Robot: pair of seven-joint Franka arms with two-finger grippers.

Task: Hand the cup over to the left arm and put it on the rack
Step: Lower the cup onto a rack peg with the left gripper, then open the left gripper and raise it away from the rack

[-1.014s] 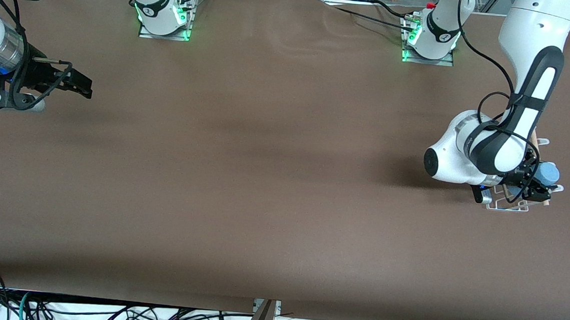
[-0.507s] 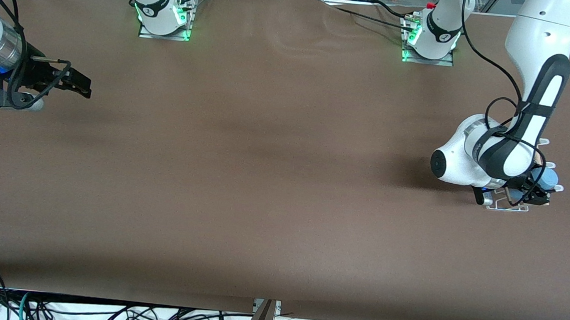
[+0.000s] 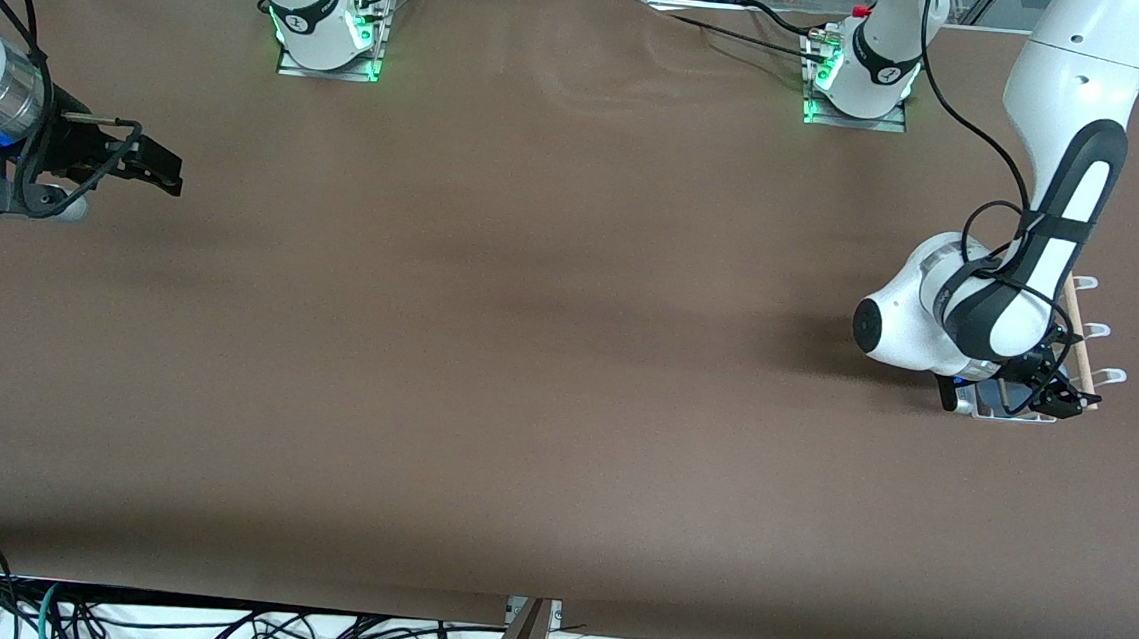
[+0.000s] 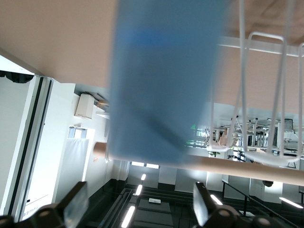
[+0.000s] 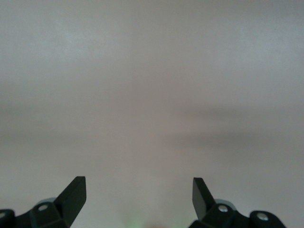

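left hand (image 4: 137, 209) open; right hand (image 5: 139, 197) open, waiting

**One high camera, two at the wrists**

The front view looks down from high across the table (image 3: 527, 357), facing both arm bases along its top edge, and takes in the whole brown surface from well off.

The left wrist view sits just above its own jaws, looking out between them. It is very close to the cup (image 4: 161, 80) and the rack (image 4: 266, 95), which fill the frame ahead of the jaws; room lights show past them. It shares the rack, the cup and the table surface with the front view.

The right wrist view also looks out between its jaws, at bare table surface, which is all it shares with the front view.
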